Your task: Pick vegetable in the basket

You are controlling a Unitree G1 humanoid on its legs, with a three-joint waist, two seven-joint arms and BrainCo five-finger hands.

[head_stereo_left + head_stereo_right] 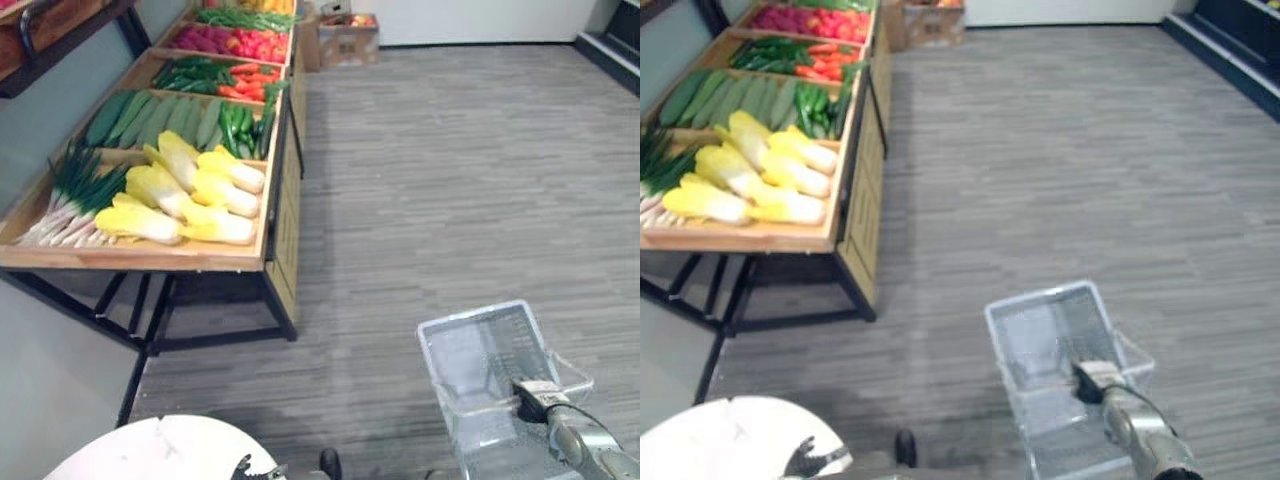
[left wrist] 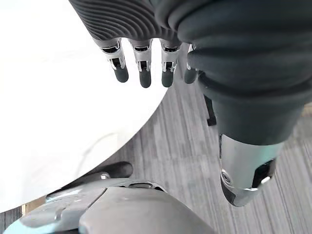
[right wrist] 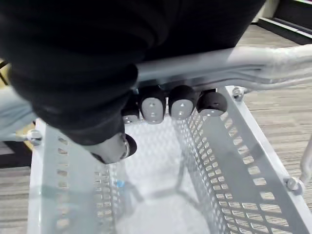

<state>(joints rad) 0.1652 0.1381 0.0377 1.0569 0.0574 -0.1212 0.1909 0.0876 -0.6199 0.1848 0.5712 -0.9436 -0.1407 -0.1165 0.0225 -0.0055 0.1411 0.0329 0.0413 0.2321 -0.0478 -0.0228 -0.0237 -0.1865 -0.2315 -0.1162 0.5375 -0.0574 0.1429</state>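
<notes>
Fingers (image 3: 181,105) of right hand (image 3: 73,87) round basket handle (image 3: 219,61), vegetable stand (image 1: 150,255) well apart

Right hand (image 3: 78,73): dark ribbed cover uppermost, dark-tipped fingers (image 3: 183,105) curled in a row over a grey bar handle (image 3: 253,61), thumb (image 3: 114,148) tucked beneath.
Handle: runs across the top of the basket, gripped by the hand.
Basket (image 3: 229,165): pale grey plastic, walls perforated in rows, smooth floor; seen from above, hanging below the hand.
Floor (image 3: 282,112): grey striped planks, beyond the basket's wall.
</notes>
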